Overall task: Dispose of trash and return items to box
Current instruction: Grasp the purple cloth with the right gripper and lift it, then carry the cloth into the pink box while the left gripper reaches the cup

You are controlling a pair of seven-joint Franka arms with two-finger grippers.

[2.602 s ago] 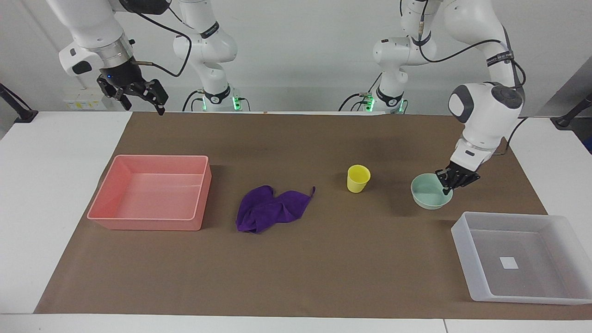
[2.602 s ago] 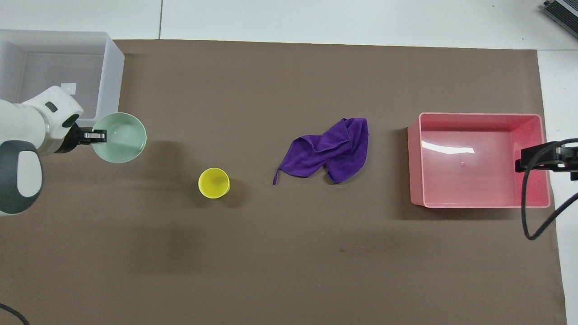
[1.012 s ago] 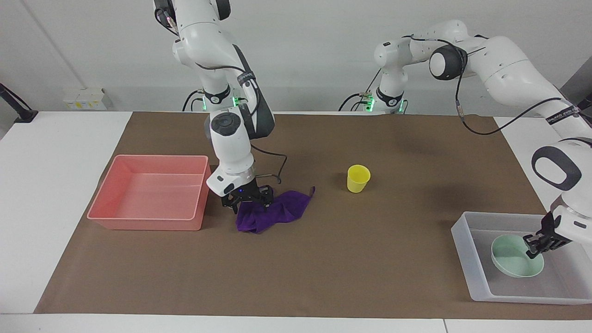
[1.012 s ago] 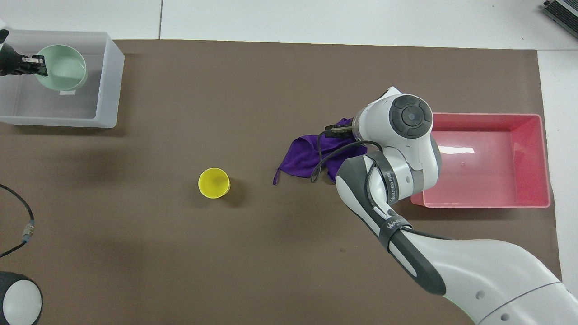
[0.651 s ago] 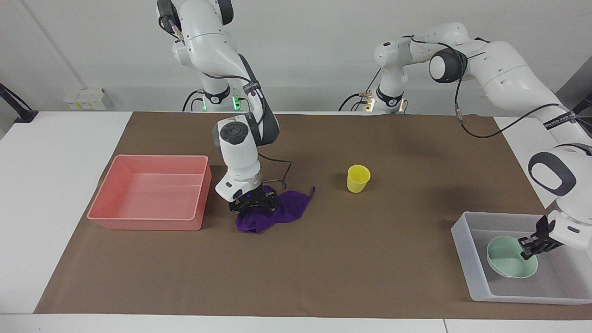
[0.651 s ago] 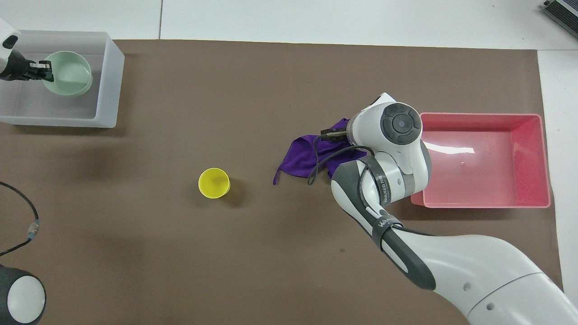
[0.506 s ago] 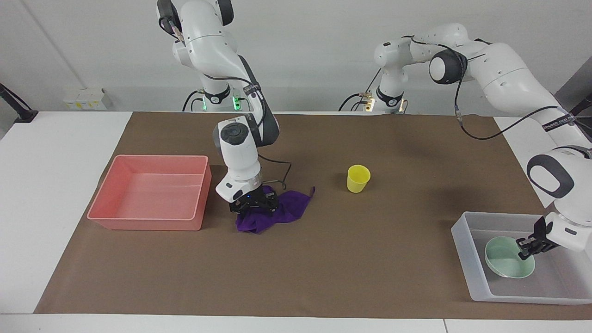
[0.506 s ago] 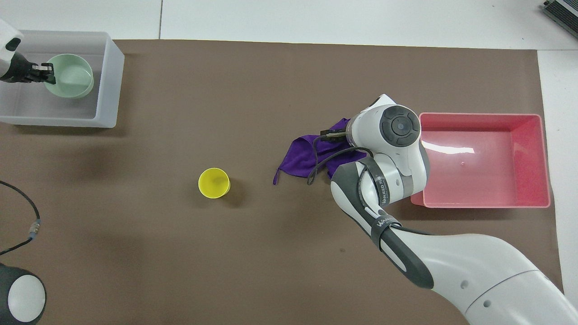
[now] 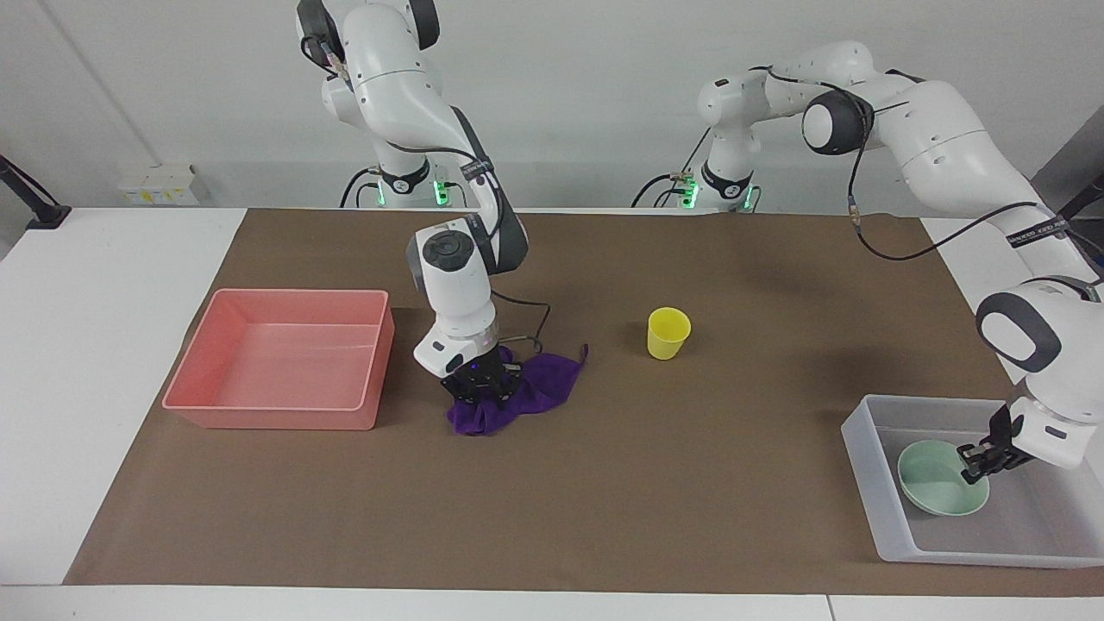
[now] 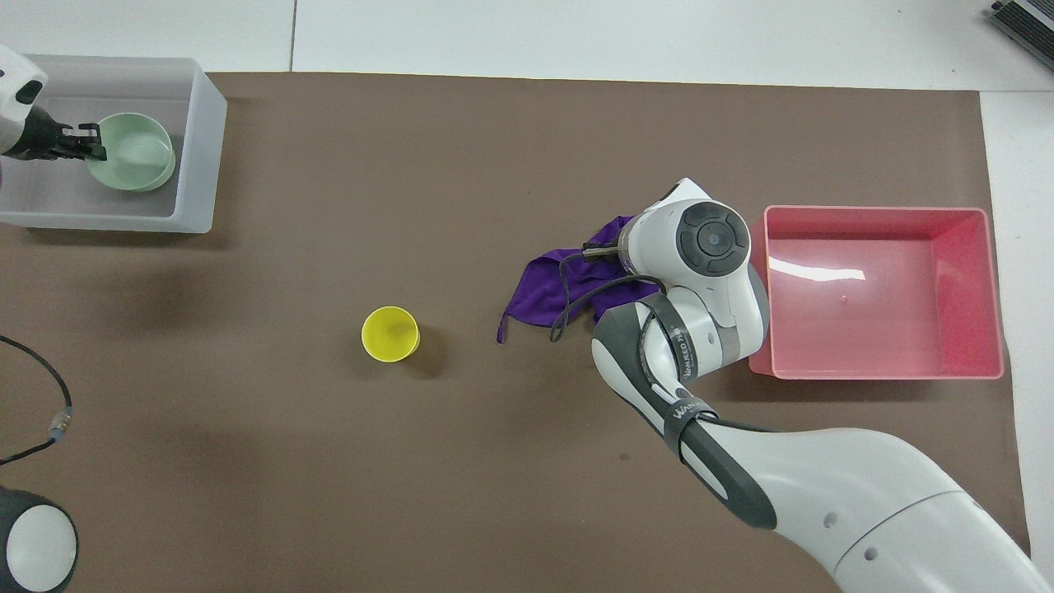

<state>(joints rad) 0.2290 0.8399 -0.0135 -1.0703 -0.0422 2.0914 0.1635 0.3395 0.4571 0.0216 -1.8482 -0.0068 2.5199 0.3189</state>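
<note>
Right gripper: the right gripper (image 9: 480, 390) was pressed down into the purple cloth rag (image 9: 545, 381), its tips sunk in the folds. Whether it had clamped the fabric could not be told.
Right arm: it reached out from its base, wrist pointing steeply down over the end of the rag next to the pink tray.
Purple cloth rag: it lay bunched on the brown mat (image 9: 690, 517) between the pink tray (image 9: 276, 416) and the yellow cup (image 9: 668, 333), just beside the tray, with a thin corner tag trailing toward the cup.
Left gripper: the left gripper (image 9: 976, 461) was down inside the translucent box (image 9: 862, 444), at the rim of the mint-green bowl (image 9: 936, 490). Whether it was gripping that rim or had let go could not be told.
Mint-green bowl: it sat in the box, open side up, close to the wall that faces the cup.
Translucent box: it stood at the left arm's end of the table, farther from the robots than the cup.
Yellow cup: it stood upright on the mat, well apart from both grippers, between the rag and the box.
Pink tray: it sat at the right arm's end of the mat.
</note>
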